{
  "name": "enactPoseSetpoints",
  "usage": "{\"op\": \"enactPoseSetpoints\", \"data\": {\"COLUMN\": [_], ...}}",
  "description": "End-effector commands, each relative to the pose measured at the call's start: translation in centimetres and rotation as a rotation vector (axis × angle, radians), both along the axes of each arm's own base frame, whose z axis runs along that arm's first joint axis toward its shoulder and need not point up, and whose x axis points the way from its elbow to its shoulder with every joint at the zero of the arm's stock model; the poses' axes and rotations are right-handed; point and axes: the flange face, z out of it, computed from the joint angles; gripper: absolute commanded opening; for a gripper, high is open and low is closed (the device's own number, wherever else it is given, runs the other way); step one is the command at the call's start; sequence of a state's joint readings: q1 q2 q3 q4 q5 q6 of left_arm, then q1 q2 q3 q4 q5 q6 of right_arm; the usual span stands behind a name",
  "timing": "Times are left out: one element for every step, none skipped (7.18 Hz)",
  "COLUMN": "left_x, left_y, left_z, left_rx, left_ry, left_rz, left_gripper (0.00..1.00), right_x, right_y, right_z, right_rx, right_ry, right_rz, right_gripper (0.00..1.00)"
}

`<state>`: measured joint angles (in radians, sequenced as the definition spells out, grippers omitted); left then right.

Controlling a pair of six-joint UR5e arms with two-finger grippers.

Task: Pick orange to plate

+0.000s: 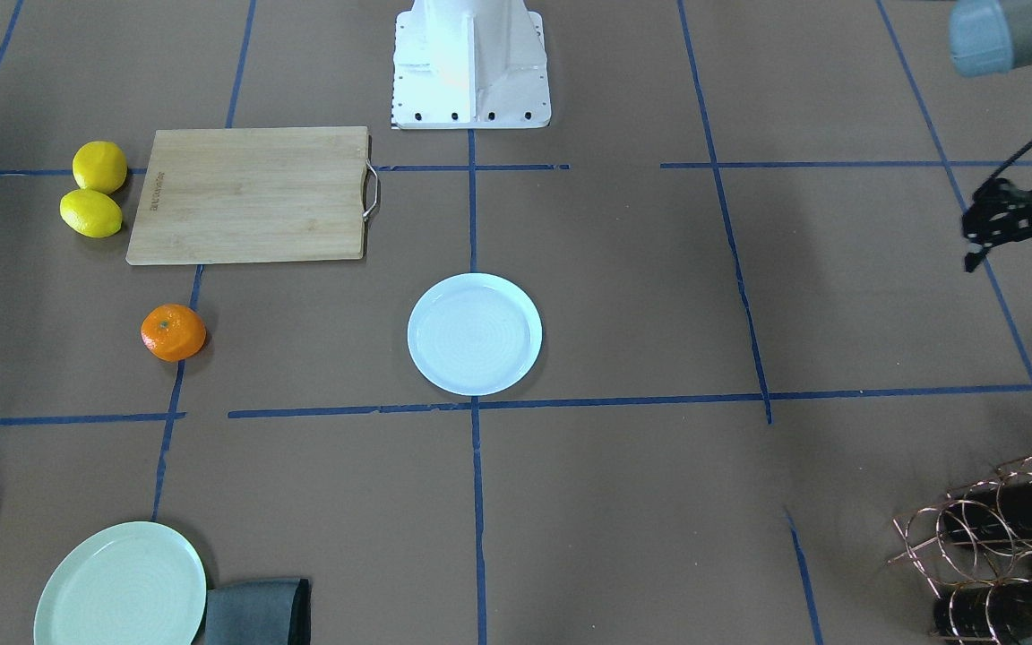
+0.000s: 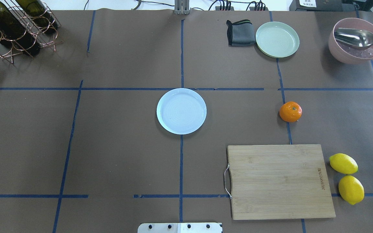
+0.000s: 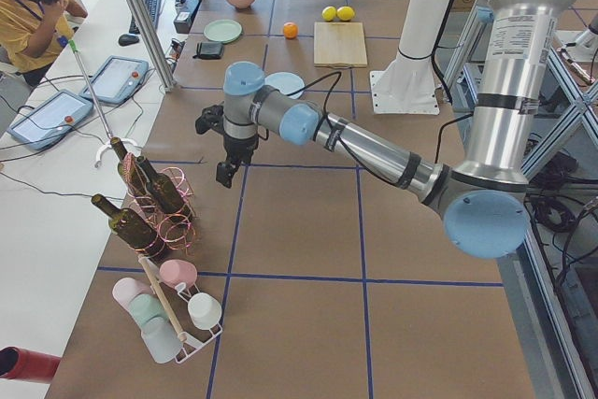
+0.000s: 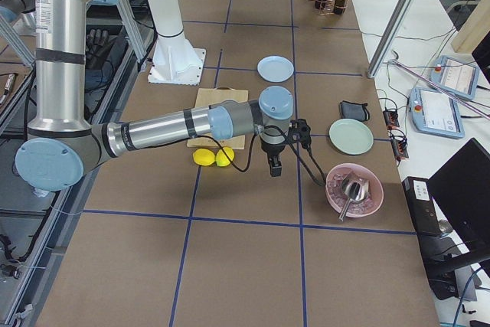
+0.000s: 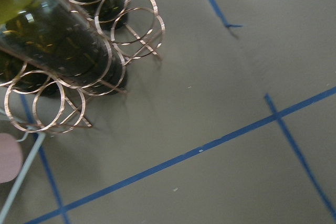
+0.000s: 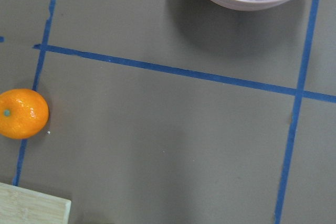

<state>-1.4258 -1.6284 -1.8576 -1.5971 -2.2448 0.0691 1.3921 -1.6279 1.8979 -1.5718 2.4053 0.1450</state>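
The orange [image 2: 290, 111] rests on the brown table, on a blue tape line beyond the cutting board; it also lies at the left edge of the right wrist view [image 6: 22, 113]. At the table's middle stands the bare white plate [image 2: 181, 111], well apart from the fruit. My right gripper [image 4: 274, 166] hangs above the table between the orange and the pink bowl; it is open. Far off, beside the wine rack, my left gripper [image 1: 1022, 269] hovers open and holds nothing.
A bamboo cutting board [image 2: 280, 181] with two lemons [image 2: 346, 178] beside it lies near the robot's base. A mint-green plate [image 2: 277, 39], a grey cloth [image 2: 240, 32] and a pink bowl with a metal scoop [image 2: 356, 40] line the far edge. A copper wine rack [image 2: 15, 26] stands far left.
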Motion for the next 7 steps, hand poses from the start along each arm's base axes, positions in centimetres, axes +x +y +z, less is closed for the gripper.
{"op": "enactPoseSetpoints", "data": {"left_x": [-6.7, -6.8, -7.0, -7.0, -6.8, -6.8, -6.8], "left_y": [5.8, 7.5, 7.7, 7.8, 7.9, 7.9, 7.9], "left_z": [8.6, 10.8, 10.9, 11.3, 12.8, 12.9, 12.9], "left_rx": [-0.109, -0.161, -0.153, -0.166, -0.201, -0.202, -0.203], "left_ry": [0.031, 0.029, 0.034, 0.028, 0.032, 0.035, 0.035], "left_rz": [-0.033, -0.037, -0.034, -0.037, -0.037, -0.036, -0.036], "left_gripper": [1.0, 1.0, 1.0, 1.0, 1.0, 1.0, 1.0], "right_x": [-4.5, -7.6, -11.8, -16.4, -20.1, -23.2, -25.6], "right_y": [-2.4, -3.0, -3.4, -3.8, -4.6, -4.3, -4.3], "right_z": [-4.4, -6.0, -7.5, -9.2, -10.8, -10.8, -9.5], "right_rx": [-0.027, -0.053, -0.059, -0.043, -0.023, 0.021, 0.05], "right_ry": [-0.019, -0.019, 0.022, 0.058, 0.081, 0.067, 0.069], "right_rz": [0.019, 0.018, 0.016, 0.004, -0.001, -0.028, -0.011], "right_gripper": [1.0, 1.0, 1.0, 1.0, 1.0, 1.0, 1.0]}}
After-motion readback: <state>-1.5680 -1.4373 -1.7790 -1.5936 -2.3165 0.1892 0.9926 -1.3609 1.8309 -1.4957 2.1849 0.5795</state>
